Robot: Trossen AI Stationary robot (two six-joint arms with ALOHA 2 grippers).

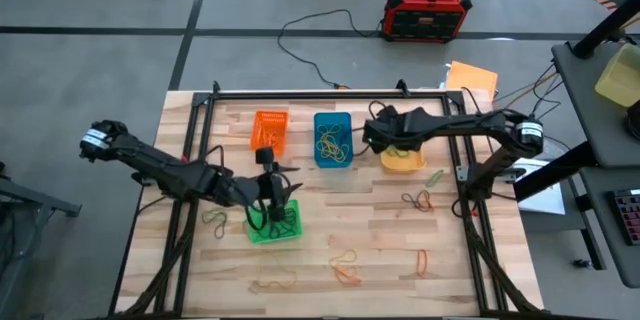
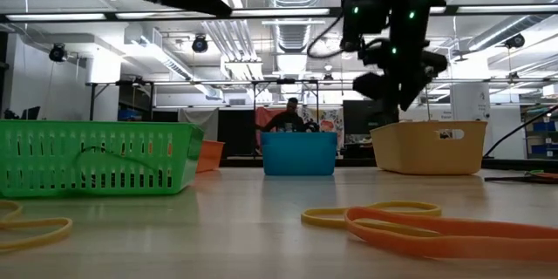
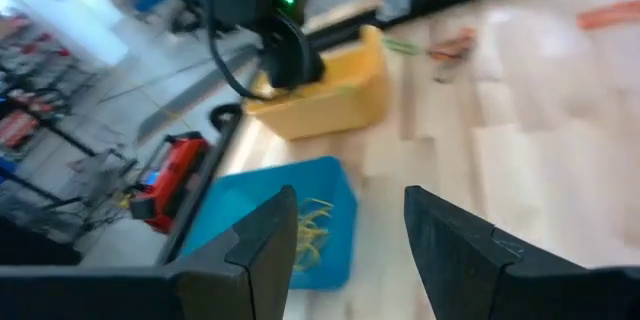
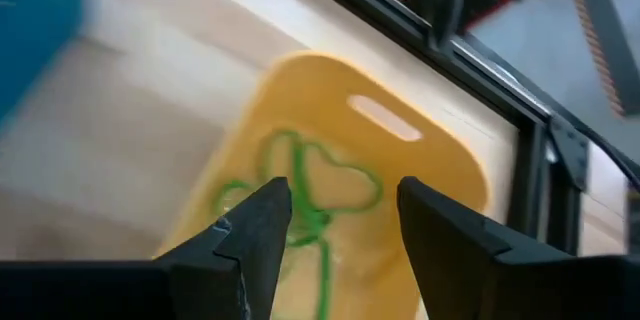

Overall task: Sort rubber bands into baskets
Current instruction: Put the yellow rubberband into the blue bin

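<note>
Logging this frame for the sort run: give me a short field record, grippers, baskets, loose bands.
left gripper: open, over the green basket
right gripper: open, above the yellow basket
yellow basket contents: green rubber bands
blue basket: yellow bands inside
orange basket: contents unclear
loose bands: several on the table, e.g. an orange one near the front

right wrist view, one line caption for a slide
Open right gripper above the yellow basket holding green bands.
</note>
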